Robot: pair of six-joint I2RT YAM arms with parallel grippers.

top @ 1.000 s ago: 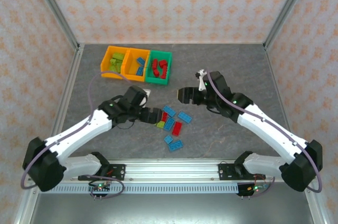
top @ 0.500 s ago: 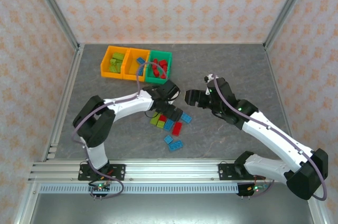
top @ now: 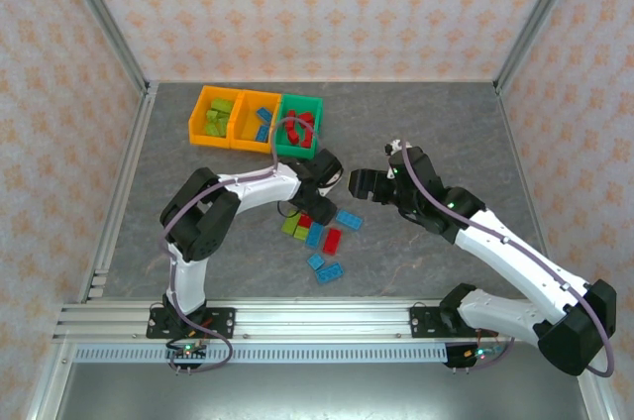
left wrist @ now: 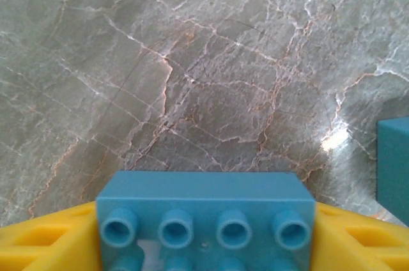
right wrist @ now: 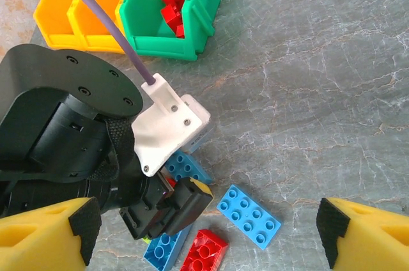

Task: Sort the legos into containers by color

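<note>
Legos (top: 322,237) lie loose on the table (top: 416,123) near its middle, and over their far edge the left hand (top: 315,200) points down, fingers (left wrist: 45,239) closing on a blue brick (left wrist: 204,213), while the right hand (top: 355,182) hovers open and empty to the right. The pick looks almost in hand; next the brick needs lifting and carrying to the far middle orange bin (top: 250,144) holding blue ones.

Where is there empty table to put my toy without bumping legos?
The widest bare patch is back right, between the green bin and the right wall. Another lies left of the left arm, in front of the orange bins. Mid-table is crowded: loose legos, with the right arm close beside.
</note>
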